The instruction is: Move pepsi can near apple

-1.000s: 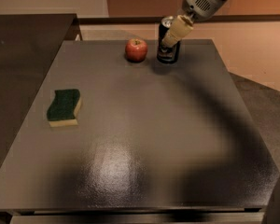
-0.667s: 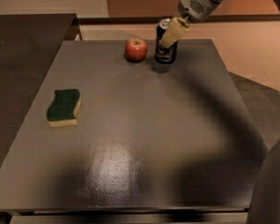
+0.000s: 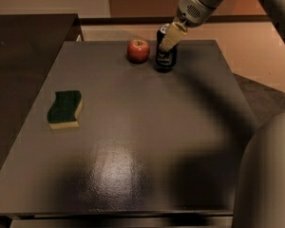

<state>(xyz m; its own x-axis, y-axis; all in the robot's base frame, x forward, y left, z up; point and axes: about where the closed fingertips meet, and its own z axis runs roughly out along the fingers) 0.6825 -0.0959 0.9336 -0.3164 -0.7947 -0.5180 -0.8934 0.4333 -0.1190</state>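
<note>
The pepsi can (image 3: 164, 60) is dark with a silver top and stands at the far edge of the grey table (image 3: 147, 137), just right of the red apple (image 3: 138, 50). A narrow gap lies between can and apple. My gripper (image 3: 167, 42) comes down from the upper right and is opening at the can's upper part. One cream finger (image 3: 173, 36) shows in front of the can; the other is hidden behind it. The can's base is at or barely above the table; I cannot tell which.
A green and yellow sponge (image 3: 65, 109) lies on the table's left side. A darker counter (image 3: 23, 56) adjoins on the left. Part of my arm (image 3: 268, 175) fills the lower right corner. The table's far edge is right behind can and apple.
The gripper and the can have shifted a little to the left, closer to the apple. The apple and sponge have not moved.
</note>
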